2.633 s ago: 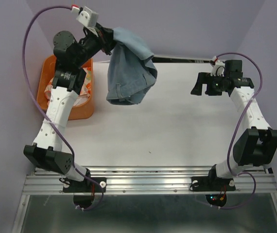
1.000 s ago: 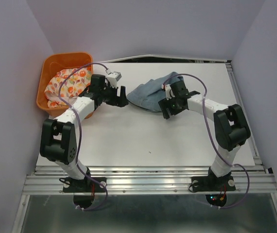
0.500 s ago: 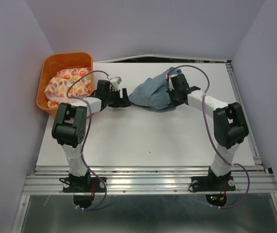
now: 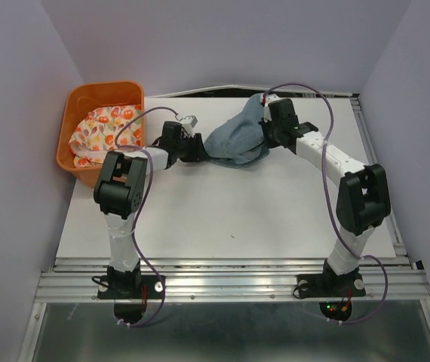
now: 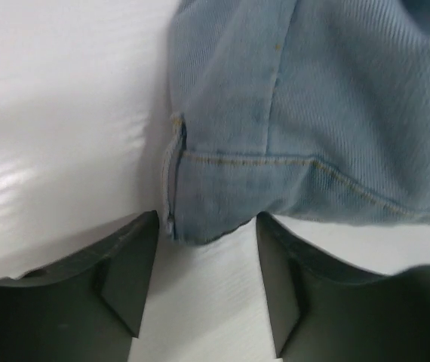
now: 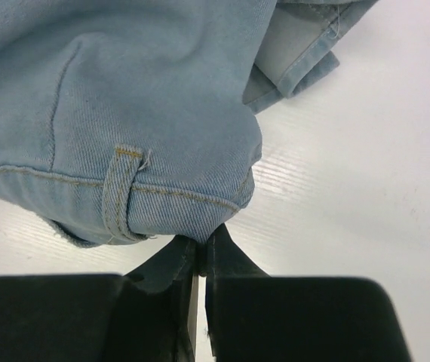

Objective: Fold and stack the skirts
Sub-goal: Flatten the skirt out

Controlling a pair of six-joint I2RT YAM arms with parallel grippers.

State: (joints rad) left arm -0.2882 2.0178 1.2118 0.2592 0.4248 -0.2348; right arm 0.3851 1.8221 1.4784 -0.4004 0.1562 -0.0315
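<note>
Skirt (image 5: 305, 113) corner lies inside spread left claw (image 5: 206, 234).

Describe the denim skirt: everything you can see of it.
The denim skirt is light blue twill with tan stitching, a belt loop and stitched hems. It lies crumpled on the white table, far centre. The right gripper is shut on an edge by that loop; the open left gripper straddles a hem corner without pinching it.

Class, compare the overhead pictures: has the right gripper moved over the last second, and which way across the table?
Yes. The right gripper has moved toward the far edge of the table, away from its near edge, and is shut on the denim skirt.
</note>
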